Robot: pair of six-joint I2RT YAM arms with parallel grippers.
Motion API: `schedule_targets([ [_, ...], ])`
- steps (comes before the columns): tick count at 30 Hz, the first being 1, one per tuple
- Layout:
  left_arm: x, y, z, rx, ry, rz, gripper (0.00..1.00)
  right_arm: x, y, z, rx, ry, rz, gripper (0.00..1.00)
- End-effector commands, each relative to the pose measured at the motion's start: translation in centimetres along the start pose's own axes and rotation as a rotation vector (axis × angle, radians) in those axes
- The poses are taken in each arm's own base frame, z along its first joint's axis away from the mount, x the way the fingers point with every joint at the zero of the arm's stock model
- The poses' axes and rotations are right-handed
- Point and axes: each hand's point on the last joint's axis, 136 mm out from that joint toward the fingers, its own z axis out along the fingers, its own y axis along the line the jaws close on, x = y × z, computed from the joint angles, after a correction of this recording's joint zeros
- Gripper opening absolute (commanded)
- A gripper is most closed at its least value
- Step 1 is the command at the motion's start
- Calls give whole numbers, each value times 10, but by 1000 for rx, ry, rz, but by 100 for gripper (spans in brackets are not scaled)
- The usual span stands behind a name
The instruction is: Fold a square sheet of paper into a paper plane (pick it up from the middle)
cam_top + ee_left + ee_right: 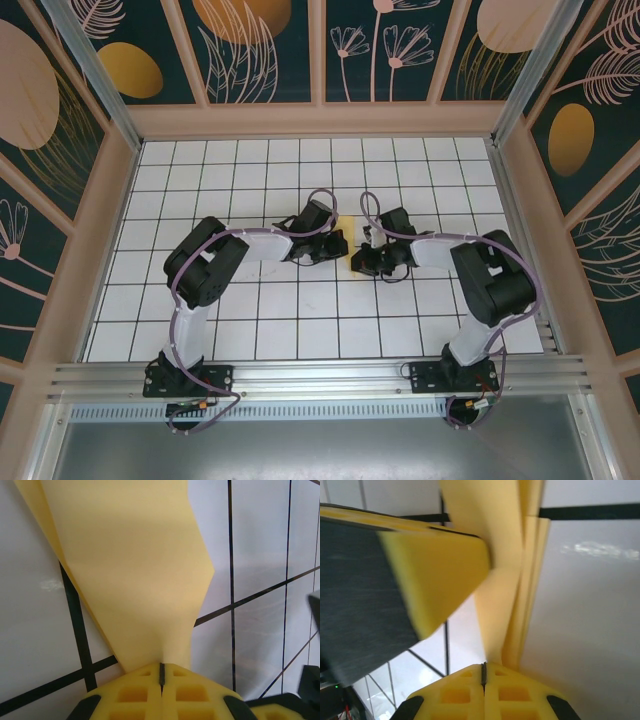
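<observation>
The yellow paper (347,229) is folded into several layers and held above the table's middle between both grippers. In the left wrist view the paper (135,570) fans up and away from my left gripper (161,669), which is shut on its narrow end. My right gripper (483,669) is shut on the paper (512,580) too, whose stacked folds run upward as narrow strips. A yellow finger of the left gripper (440,575) presses against the paper from the left. From above, the left gripper (335,243) and right gripper (365,252) nearly touch.
White grid tiles (300,320) cover the table inside a wooden frame (320,120) with dark painted walls. The left arm (205,265) and right arm (490,275) bend inward from their bases at the near rail (320,380).
</observation>
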Motion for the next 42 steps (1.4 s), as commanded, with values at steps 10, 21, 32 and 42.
schedule_targets([
  [10, -13, -31, -23, 95, -57, 135, 14, 33, -48, 11, 140, 93, 77, 0],
  [21, 12, -21, -18, 150, 7, 65, 0, 31, -44, 12, 124, 99, 84, 0],
  [32, 22, -8, -1, 117, 68, 36, 0, 33, -46, 15, 125, 118, 97, 0],
  [42, -2, 9, 6, -44, 17, 127, 1, 54, -59, 14, 161, 175, 128, 0],
])
